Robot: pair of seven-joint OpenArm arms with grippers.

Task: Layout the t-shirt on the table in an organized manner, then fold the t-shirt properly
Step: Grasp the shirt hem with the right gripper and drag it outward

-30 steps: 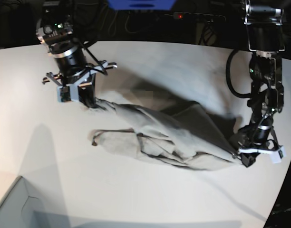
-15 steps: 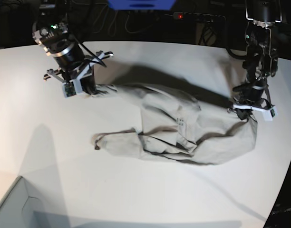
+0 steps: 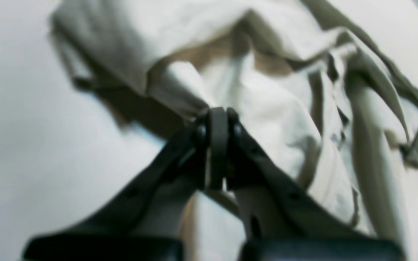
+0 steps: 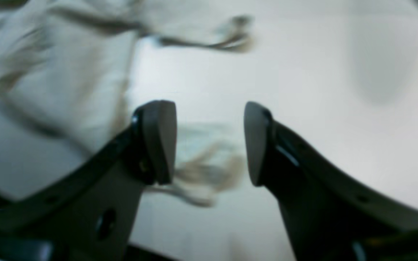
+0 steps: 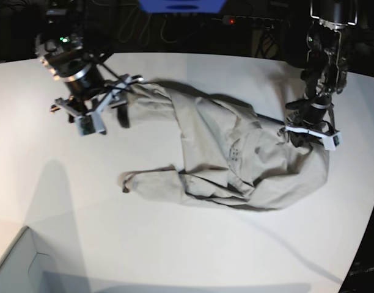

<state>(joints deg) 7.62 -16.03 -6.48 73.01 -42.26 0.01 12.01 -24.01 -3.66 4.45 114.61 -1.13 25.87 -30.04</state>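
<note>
The t-shirt [image 5: 236,162] lay crumpled across the middle of the white desk [image 5: 175,256], bunched into loose ridges and not yet spread flat. One narrow tail of cloth reached out toward the near left of the heap, and one end ran up toward the far left, ending just beside the right gripper [image 5: 100,111].

The left gripper [image 3: 218,145] was clamped tight on a gathered fold of the t-shirt [image 3: 285,90] at the right-hand edge of the heap, with cloth fanning out from between its closed jaws. The right gripper [image 4: 210,143] stood wide apart with nothing between its fingers [image 4: 160,139]; only a blurred scrap of cloth showed beneath it, on the desk [image 4: 339,127].

Judging by how it draped and creased, the shirt was light, limp and without any stiffness of its own, so it would sag and fold on itself wherever it was unsupported. It looked neither slippery nor fragile. A pinch on a hem, shoulder seam or sleeve edge would probably hold best, since a doubled edge gives the jaws more to bite. Taking two well-separated corners at once would likely let the cloth be drawn out flat.
</note>
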